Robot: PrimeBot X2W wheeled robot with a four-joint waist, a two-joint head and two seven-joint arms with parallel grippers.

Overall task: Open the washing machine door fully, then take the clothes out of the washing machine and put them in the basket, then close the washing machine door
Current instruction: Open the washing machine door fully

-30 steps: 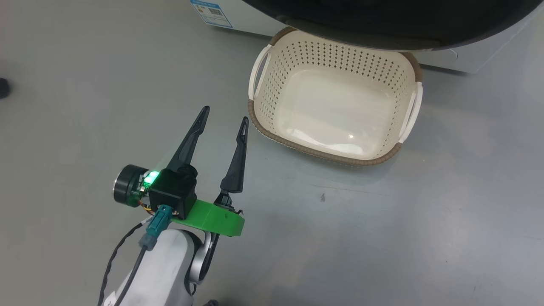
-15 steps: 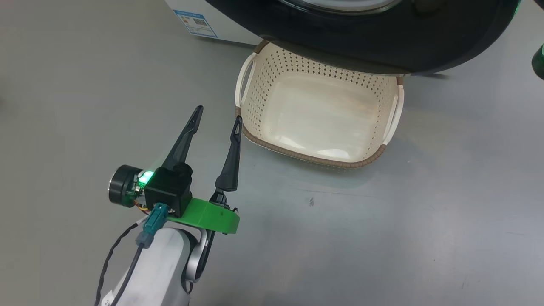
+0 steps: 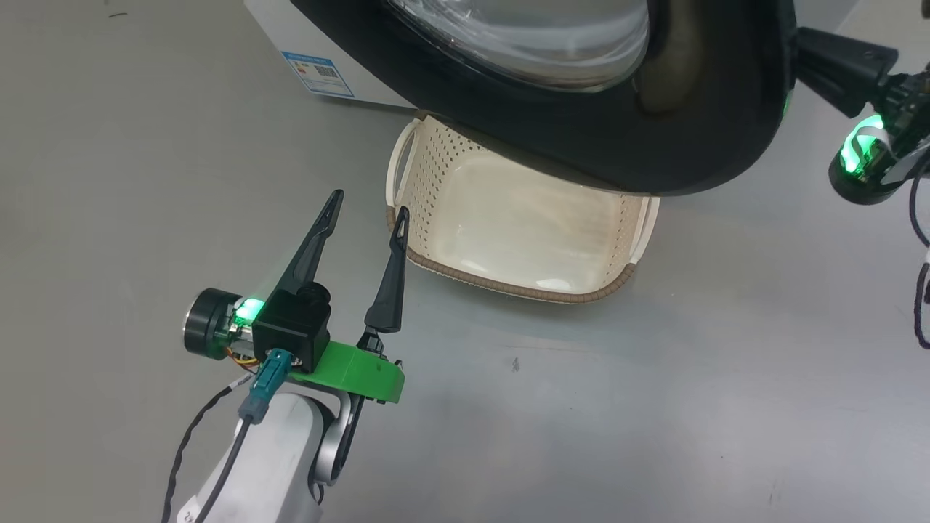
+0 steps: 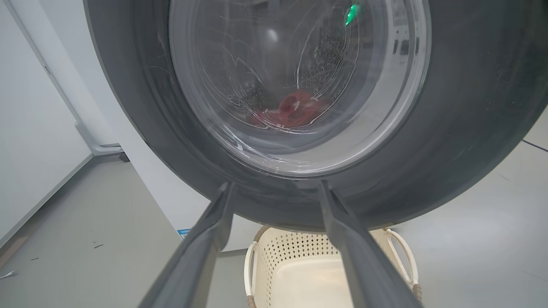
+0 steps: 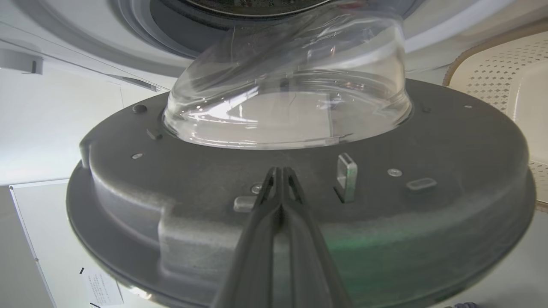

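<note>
The washing machine [image 4: 158, 179] stands with the washing machine door [image 3: 552, 138] swung partly open above the basket [image 3: 508, 287].
The basket sits on the floor, its far side under the door. The clothes [image 4: 295, 109] lie in the drum, seen red through the glass. The left gripper [image 3: 368, 203] hovers spread beside the basket's near-left corner. The right gripper [image 5: 279, 175] has its fingers pressed together, tips at the door's inner face.

Washing machine door [image 3: 697, 145] glossy black, clear glass; basket [image 3: 436, 174] perforated cream plastic.
</note>
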